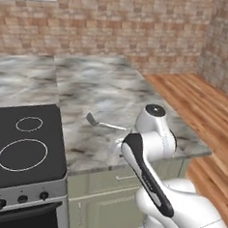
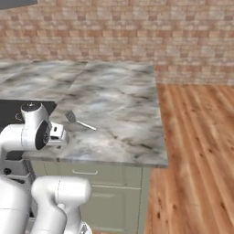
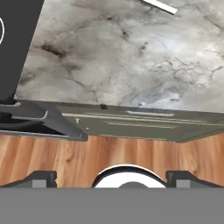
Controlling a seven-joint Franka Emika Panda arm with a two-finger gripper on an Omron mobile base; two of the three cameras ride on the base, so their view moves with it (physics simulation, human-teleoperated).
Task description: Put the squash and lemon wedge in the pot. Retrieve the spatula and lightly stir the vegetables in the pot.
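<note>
The spatula (image 1: 105, 123) lies flat on the marble counter (image 1: 103, 86), with its grey head toward the stove and its thin pale handle pointing right. It also lies near the counter's front left part (image 2: 80, 122), and the end of its handle (image 3: 159, 5) shows at the top of the hand view. My gripper (image 3: 114, 178) is open, its two dark fingertips (image 3: 41, 177) wide apart with nothing between them. It hangs in front of the counter's front edge, short of the spatula, looking down over edge and floor. The pot, squash and lemon wedge are out of view.
A black cooktop (image 1: 21, 142) with ring burners and front knobs adjoins the counter on the left. Green cabinet drawers (image 2: 100, 176) sit below the counter. Wooden floor (image 2: 196, 137) stretches to the right, and a brick wall (image 1: 132, 25) backs the counter.
</note>
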